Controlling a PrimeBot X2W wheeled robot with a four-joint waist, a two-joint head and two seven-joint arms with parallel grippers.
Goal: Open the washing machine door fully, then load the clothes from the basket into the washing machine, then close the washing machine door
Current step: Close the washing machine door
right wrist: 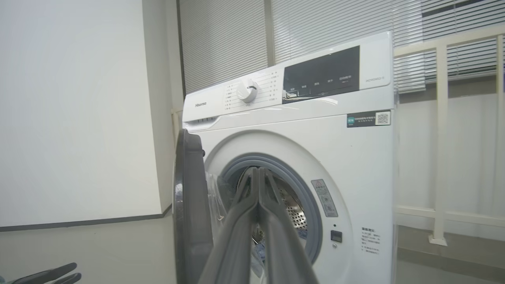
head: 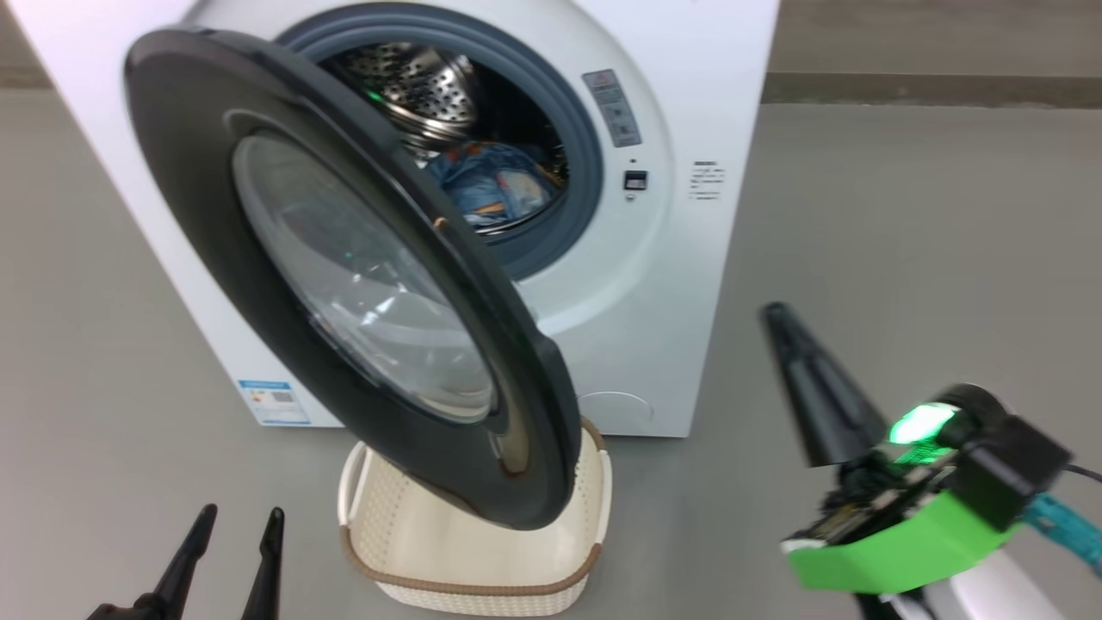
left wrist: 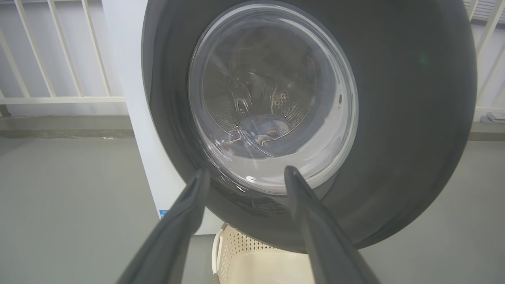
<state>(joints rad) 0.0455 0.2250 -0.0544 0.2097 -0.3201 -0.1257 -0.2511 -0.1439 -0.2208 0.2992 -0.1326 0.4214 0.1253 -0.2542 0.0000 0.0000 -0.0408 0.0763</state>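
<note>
Grey floor (head: 904, 215), right pincer (head: 772, 315) clenched, right of washing machine door (head: 344, 267), left pincer (head: 242, 513) spread before it

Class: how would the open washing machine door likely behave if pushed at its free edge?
The washing machine door looks rigid, so it would probably swing as one piece, not flex. Its bulging glass bowl suggests real weight. The glossy black rim may prove slippery.
</note>
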